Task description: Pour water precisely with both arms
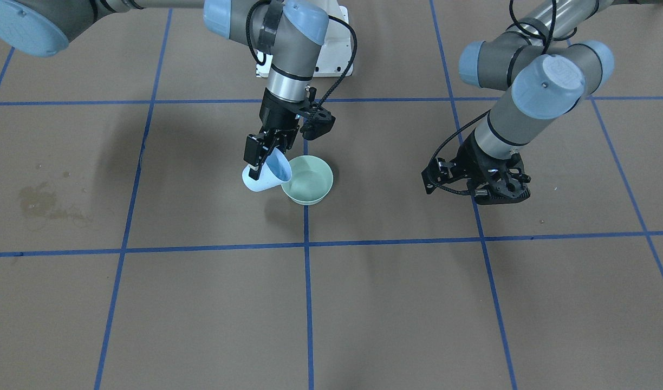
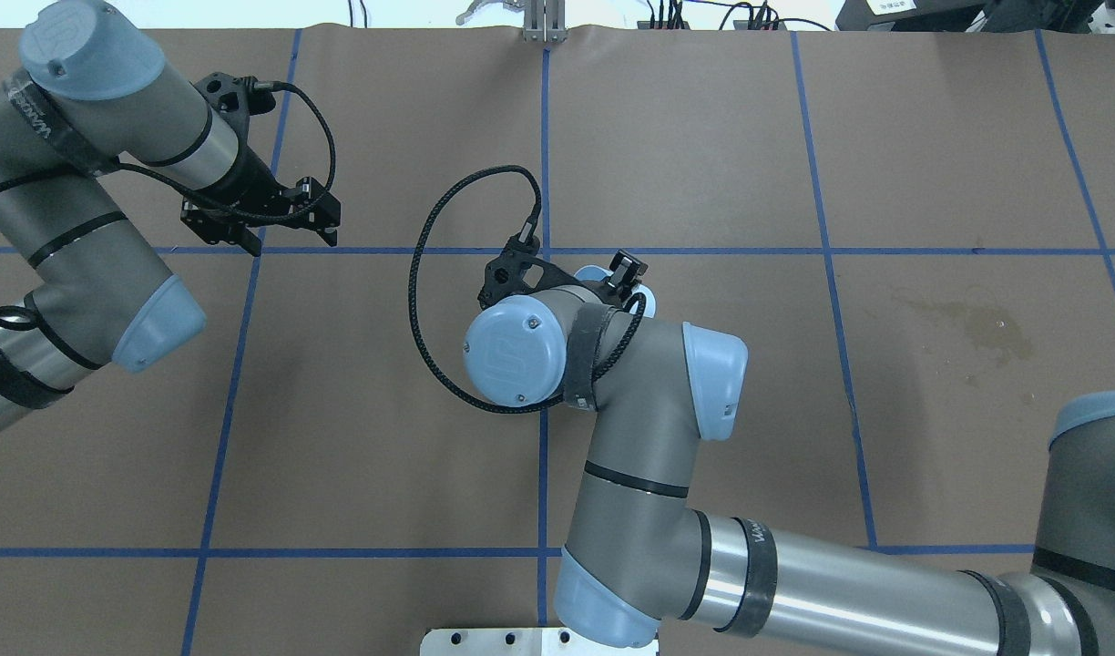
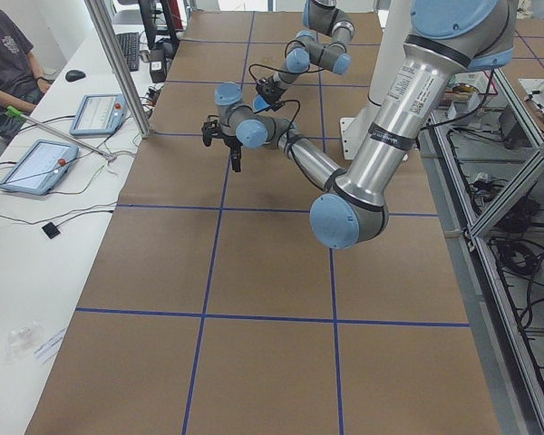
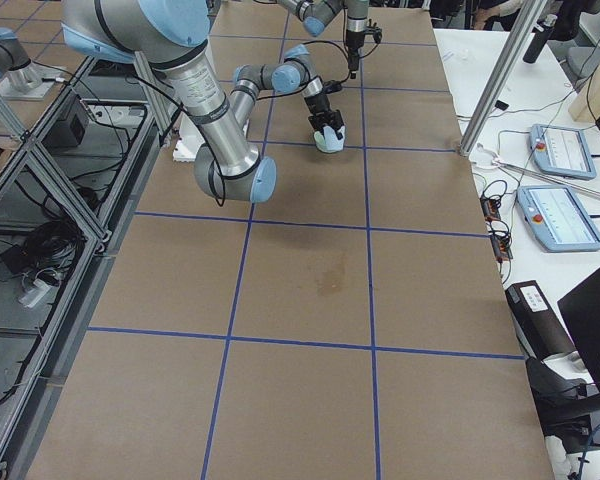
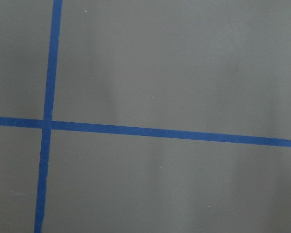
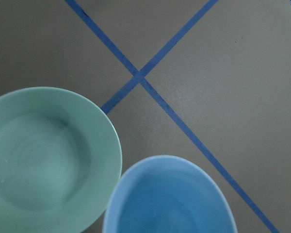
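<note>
My right gripper (image 1: 264, 157) is closed around the body of a light-blue cup (image 1: 269, 177). It holds the cup tilted, mouth towards a pale green bowl (image 1: 310, 180) right beside it at the table's centre. In the right wrist view the cup's mouth (image 6: 169, 204) sits close to the bowl's rim (image 6: 114, 145). Faint ripples inside the bowl (image 6: 39, 165) look like a little clear water. In the overhead view the right arm (image 2: 612, 383) hides the bowl and most of the cup (image 2: 644, 296). My left gripper (image 2: 289, 239) hangs open and empty over bare table, well apart from them.
The brown table is marked with blue tape lines (image 1: 307, 244). A dark damp stain (image 1: 39, 203) lies on the robot's right side. The white pedestal (image 1: 334, 49) stands behind the bowl. A seated person (image 3: 4, 63) and tablets are beyond the table's far edge.
</note>
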Available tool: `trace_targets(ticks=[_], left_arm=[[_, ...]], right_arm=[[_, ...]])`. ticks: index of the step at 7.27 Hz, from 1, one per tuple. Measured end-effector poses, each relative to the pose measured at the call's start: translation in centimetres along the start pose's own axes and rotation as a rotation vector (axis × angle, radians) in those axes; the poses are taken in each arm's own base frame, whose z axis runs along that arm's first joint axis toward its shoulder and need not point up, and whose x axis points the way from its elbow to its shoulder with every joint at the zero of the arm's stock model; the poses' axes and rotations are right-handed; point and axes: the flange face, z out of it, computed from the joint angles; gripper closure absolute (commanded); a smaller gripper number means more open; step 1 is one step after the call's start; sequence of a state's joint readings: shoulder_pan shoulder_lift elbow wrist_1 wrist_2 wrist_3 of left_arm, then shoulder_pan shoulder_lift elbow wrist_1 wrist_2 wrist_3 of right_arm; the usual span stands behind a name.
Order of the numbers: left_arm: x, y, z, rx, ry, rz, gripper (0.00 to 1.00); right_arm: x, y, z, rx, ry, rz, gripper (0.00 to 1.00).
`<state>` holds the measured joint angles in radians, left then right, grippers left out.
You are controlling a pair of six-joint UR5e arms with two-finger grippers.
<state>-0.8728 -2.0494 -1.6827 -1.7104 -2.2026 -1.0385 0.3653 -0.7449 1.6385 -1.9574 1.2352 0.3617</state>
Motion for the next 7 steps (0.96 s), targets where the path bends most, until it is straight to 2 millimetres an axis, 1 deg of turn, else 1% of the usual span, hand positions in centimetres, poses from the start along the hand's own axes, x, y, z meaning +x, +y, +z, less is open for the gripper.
trace_targets(ticks=[1,4,6,7], left_arm=[[0.0,0.0,0.0,-0.001,0.000,-0.001,0.00],[-0.5,0.1,0.2,-0.004,-0.003,-0.005,0.00],[-1.4,0.3,0.6,-0.011,-0.011,-0.014,0.00],[-1.7,0.4,0.8,-0.014,-0.014,-0.018,0.00]], right_arm=[[-0.5,-0.3,0.3,-0.021,0.035,-0.064,1.00],[-2.2,0.2,0.5,-0.072,0.107,-0.212,1.00],[-2.5,0.0,0.0,-0.084,0.143,-0.262,1.00],[-2.8,-0.6,-0.7,-0.091,0.163,-0.286,1.00]])
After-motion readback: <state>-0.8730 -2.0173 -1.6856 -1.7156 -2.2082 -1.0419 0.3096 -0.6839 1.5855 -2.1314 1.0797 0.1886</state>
